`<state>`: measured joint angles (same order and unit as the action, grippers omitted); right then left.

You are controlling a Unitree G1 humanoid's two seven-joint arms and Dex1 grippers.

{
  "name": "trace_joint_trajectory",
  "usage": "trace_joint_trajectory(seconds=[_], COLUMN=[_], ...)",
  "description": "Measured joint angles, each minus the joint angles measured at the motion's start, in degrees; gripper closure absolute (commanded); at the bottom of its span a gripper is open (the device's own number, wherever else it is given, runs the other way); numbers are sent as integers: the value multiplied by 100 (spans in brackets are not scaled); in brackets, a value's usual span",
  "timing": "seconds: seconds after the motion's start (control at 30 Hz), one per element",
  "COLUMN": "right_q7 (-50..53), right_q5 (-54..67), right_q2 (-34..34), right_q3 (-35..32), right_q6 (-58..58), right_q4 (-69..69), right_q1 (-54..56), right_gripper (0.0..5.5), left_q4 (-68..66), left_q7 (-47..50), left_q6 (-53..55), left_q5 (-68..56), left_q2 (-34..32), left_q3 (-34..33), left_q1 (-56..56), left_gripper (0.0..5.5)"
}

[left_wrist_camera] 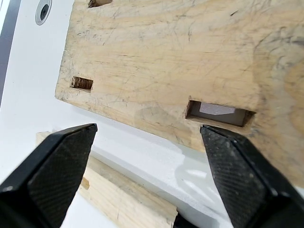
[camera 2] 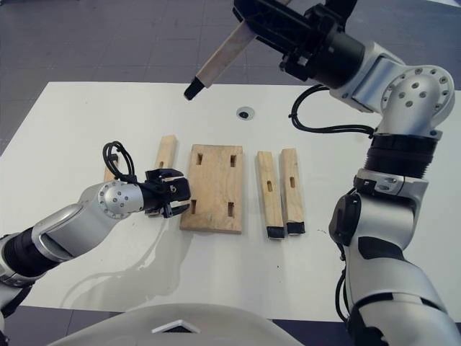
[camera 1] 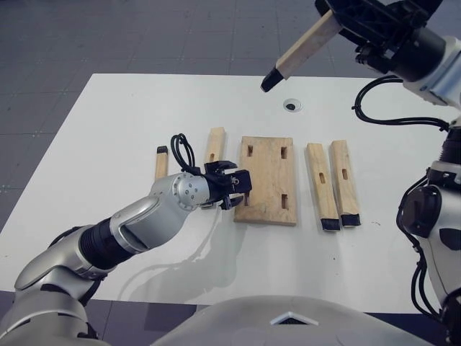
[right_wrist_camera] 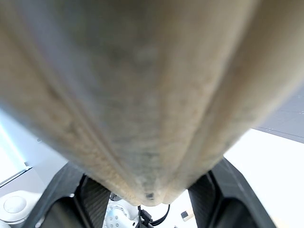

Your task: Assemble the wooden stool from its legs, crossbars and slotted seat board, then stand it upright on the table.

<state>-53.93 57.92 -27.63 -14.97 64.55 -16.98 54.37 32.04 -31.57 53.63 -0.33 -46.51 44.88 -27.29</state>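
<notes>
Centrally, the seat board (camera 1: 268,180) lies flat on the white table (camera 1: 108,130) with its four slots facing up. The left gripper (camera 1: 236,189) sits low at the board's near left corner, its jaws spread wide and grasping nothing. In the left wrist view the near left slot (left_wrist_camera: 218,113) appears just beyond the tip of the right finger. Just left of the board and parallel to it lies a loose leg (camera 1: 215,148), whose near end is hidden behind the gripper. Farther left lies a shorter piece (camera 1: 161,164) with a black cap at its far end. The right gripper (camera 2: 263,18) is raised high above the table's far edge, clenched on the held leg (camera 1: 302,50). That leg is tilted and clear of the table, its black-capped end (camera 1: 270,79) pointing down and toward the robot's left. To the right of the board, a paired inner leg (camera 1: 320,184) and a paired outer leg (camera 1: 343,176) lie side by side, almost touching, with black caps at their near ends. A round grommet (camera 1: 292,106) is set in the table beyond the board.
</notes>
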Motion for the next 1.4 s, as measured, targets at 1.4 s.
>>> trace_joint_trajectory(seconds=[1.4], right_q7=[12], right_q5=[-387], right_q2=[230], right_q3=[61], right_q6=[-219], right_q4=[-28], right_q1=[-217], right_gripper=[347], left_q4=[-524], left_q7=[-632], left_q6=[55], left_q5=[693], left_q2=[754], left_q3=[-477], left_q1=[50], left_gripper=[146])
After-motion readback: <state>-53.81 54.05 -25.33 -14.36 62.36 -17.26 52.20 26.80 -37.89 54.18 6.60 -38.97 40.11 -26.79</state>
